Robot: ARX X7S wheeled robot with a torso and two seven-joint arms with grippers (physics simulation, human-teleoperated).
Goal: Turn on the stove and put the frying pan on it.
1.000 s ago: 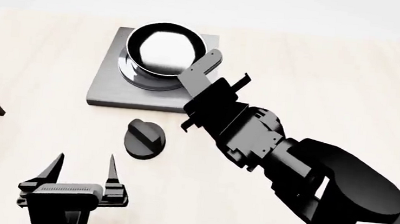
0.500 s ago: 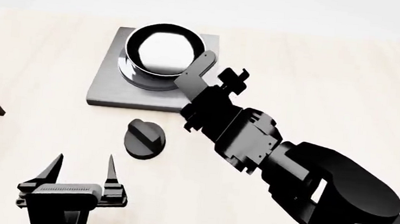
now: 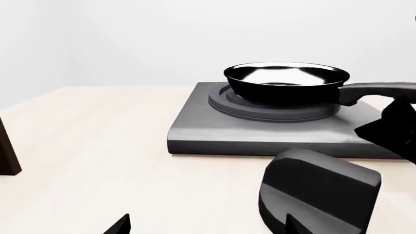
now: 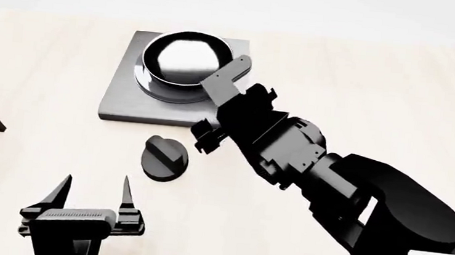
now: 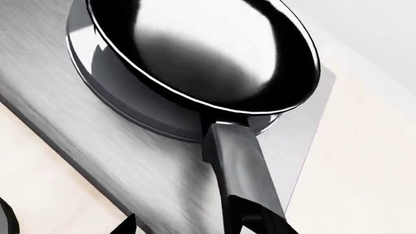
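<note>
Black pan (image 4: 182, 58) already sits on our stove (image 4: 123, 97). Our left tool (image 4: 96, 197) is spread; the right tool (image 4: 233, 112) we cannot tell. Whether the knob (image 4: 165, 158) is turned, we can't say.

Glossy black frying pan (image 4: 186, 58) sits on grey stove (image 4: 127, 97); knob (image 4: 164, 156) just beside.

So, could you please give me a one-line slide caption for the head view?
Frying pan resting on the stove, right gripper at its handle, knob in front, left gripper open.
</note>
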